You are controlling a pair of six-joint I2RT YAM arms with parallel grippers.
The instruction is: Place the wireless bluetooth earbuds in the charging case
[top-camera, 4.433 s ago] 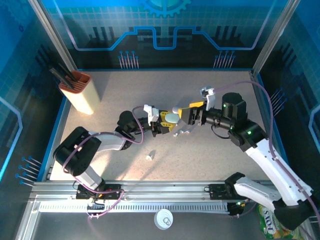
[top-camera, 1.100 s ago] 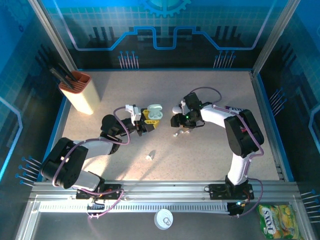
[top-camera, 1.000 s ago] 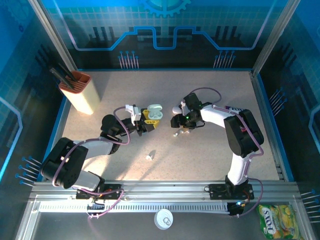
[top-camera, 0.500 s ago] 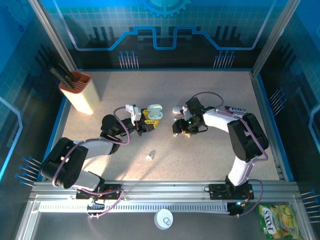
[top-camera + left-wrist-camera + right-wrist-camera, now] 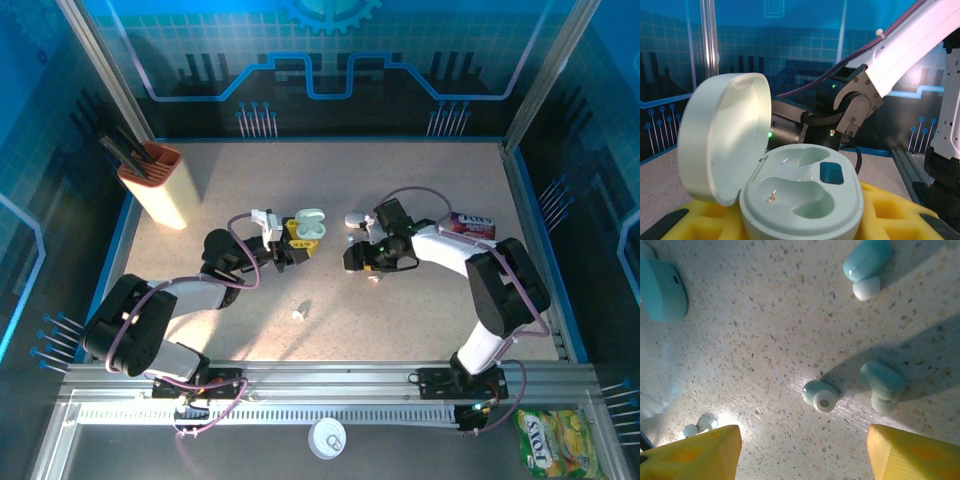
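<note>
My left gripper (image 5: 293, 243) is shut on the pale green charging case (image 5: 310, 226), which sits between its yellow pads (image 5: 890, 210). The case (image 5: 802, 192) has its lid (image 5: 722, 135) swung open and both wells are empty. My right gripper (image 5: 364, 260) points down at the table, open, with its yellow fingertips (image 5: 912, 455) apart and nothing between them. Three pale green earbuds lie on the table under it: one earbud (image 5: 820, 396) just ahead of the gap, a second earbud (image 5: 882, 385) to its right, a third earbud (image 5: 867, 265) farther off.
A pale blue rounded case (image 5: 662, 290) lies near the right gripper. A small white piece (image 5: 298, 313) lies on the table nearer the bases. A cream holder with black tools (image 5: 158, 185) stands far left. A red packet (image 5: 470, 222) lies to the right.
The right gripper has let go of the case, gone to the earbuds and come down low over them. The left gripper has drawn back left with the open case and now holds still.
</note>
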